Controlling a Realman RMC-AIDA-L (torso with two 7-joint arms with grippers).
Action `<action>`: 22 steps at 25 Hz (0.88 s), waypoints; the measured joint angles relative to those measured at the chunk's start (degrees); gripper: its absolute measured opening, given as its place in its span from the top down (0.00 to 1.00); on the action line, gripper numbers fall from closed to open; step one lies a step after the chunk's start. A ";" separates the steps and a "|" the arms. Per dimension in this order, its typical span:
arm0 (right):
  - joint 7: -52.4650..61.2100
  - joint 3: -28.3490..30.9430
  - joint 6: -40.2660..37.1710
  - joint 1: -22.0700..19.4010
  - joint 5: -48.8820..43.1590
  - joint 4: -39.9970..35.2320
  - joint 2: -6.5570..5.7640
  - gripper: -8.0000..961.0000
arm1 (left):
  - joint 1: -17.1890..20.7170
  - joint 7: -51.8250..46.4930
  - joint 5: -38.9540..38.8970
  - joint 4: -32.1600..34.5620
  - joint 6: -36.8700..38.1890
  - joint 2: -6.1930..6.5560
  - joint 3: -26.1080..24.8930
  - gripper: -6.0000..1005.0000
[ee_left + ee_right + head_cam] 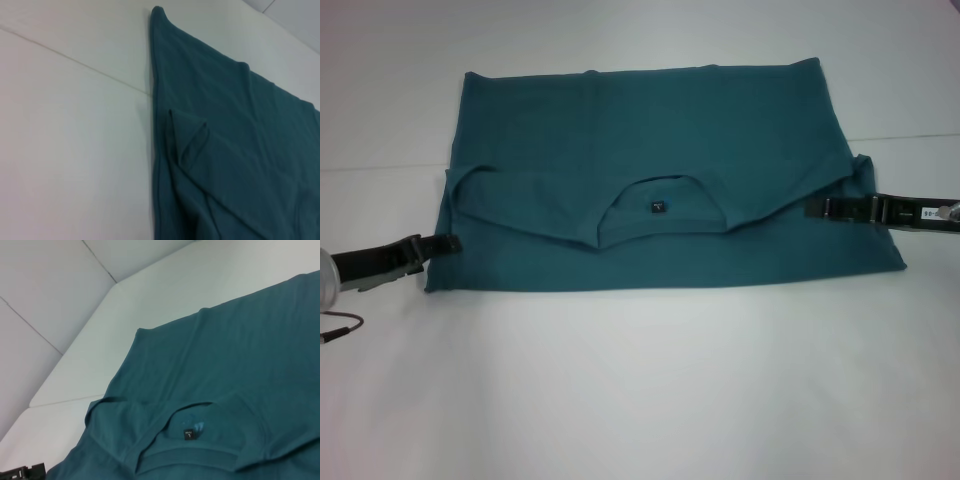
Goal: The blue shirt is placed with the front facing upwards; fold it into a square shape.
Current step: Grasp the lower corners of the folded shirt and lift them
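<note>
So, head view: the blue shirt (660, 190) lies flat mid-table (640, 380), collar w/ black label (658, 207) folded over toward 6 o'clock. Left gripper (448, 243) at its 9 o'clock edge, right gripper (815, 209) at 3 o'clock; left isn't clamped on cloth, can't tell if right is. Left wrist view: shirt edge w/ a small fold. Right wrist view: collar and label, left gripper way off.

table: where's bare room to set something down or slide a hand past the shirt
The widest bare patch of table is the near strip between the shirt and the robot. A narrower strip runs behind the shirt's far edge. The sides are crowded: the left end effector and right end effector sit at the shirt's edges.
</note>
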 joint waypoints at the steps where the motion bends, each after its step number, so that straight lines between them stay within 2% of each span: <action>1: -0.01 0.13 0.00 -0.06 0.01 0.00 0.02 0.41 | -0.10 0.03 0.00 -0.27 -0.20 0.00 0.19 0.29; 20: -0.37 2.45 -0.99 -0.41 0.15 0.62 0.01 0.41 | -1.65 -1.49 0.18 -1.53 -1.80 -0.49 4.00 0.33; 22: -0.38 2.45 -1.13 -0.37 0.15 0.61 0.01 0.41 | -1.67 -1.49 0.18 -1.57 -1.79 -0.44 4.04 0.42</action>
